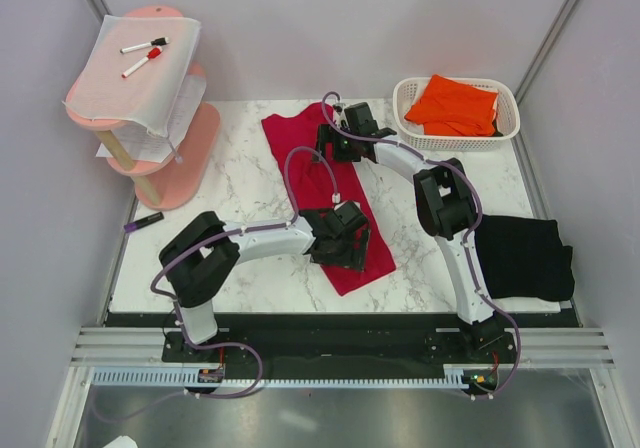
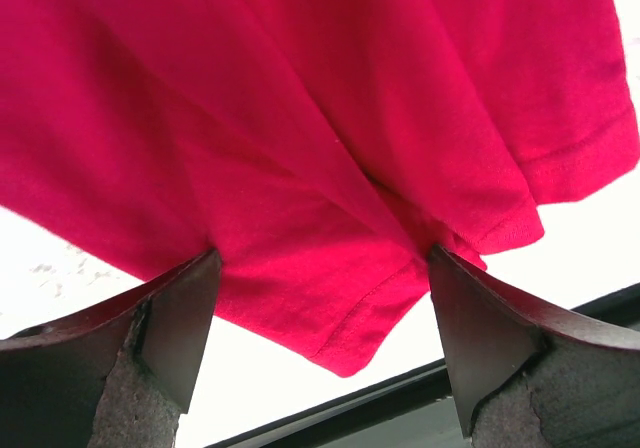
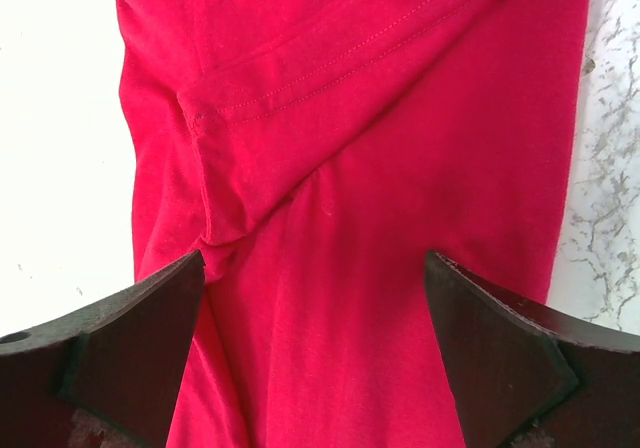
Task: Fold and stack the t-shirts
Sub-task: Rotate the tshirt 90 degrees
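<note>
The crimson red t-shirt (image 1: 300, 163) lies as a long strip slanting across the marble table (image 1: 225, 258). My left gripper (image 1: 350, 253) is open, low over the shirt's near end. In the left wrist view its gripper (image 2: 323, 258) straddles a hemmed corner of the red shirt (image 2: 300, 118), with nothing gripped. My right gripper (image 1: 332, 146) is open over the far end. In the right wrist view its gripper (image 3: 315, 258) spans the red cloth (image 3: 400, 168) beside a folded sleeve. A bright orange t-shirt (image 1: 452, 103) lies in a basket. A black t-shirt (image 1: 522, 258) sits folded at the right.
A white basket (image 1: 508, 128) stands at the back right. A pink tiered stand (image 1: 180, 168) at the back left carries a white sheet (image 1: 130, 83) with two marker pens. Another pen (image 1: 143, 222) lies near the table's left edge. Grey walls close in both sides.
</note>
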Available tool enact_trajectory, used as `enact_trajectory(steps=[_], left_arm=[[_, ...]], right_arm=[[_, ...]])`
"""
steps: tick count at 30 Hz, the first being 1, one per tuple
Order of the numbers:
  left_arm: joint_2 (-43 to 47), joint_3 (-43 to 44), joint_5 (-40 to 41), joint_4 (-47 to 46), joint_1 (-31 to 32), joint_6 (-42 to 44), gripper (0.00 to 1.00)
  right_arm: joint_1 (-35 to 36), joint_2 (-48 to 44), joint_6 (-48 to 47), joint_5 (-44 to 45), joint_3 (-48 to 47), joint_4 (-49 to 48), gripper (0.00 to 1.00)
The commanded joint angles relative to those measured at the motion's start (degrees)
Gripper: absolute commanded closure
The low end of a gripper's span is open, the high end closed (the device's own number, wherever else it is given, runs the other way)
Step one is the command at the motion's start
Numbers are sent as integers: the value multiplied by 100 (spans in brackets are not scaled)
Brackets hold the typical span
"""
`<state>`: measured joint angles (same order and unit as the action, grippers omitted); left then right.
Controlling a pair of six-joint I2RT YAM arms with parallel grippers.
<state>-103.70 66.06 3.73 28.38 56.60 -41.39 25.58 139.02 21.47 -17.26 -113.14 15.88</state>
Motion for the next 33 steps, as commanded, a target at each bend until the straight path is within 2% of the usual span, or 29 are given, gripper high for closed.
enact_trajectory(steps=[1, 12, 20, 28, 33], left_arm=[[166, -400, 295, 650, 0, -230, 8], [754, -1306, 541, 1186, -8, -353, 7], [1413, -1640, 682, 1767, 0, -125, 8], [1914, -1308, 1261, 2136, 9, 368, 8], [2766, -929, 1622, 2110, 9, 368, 3]], right_arm=[[-106, 64, 59, 258, 196, 108, 2], [-361, -463, 41, 530, 934, 214, 2], [-414, -447, 59, 662, 883, 223, 2], [-423, -314, 41, 539, 275, 240, 2], [-414, -1253, -12, 434, 845, -48, 2]])
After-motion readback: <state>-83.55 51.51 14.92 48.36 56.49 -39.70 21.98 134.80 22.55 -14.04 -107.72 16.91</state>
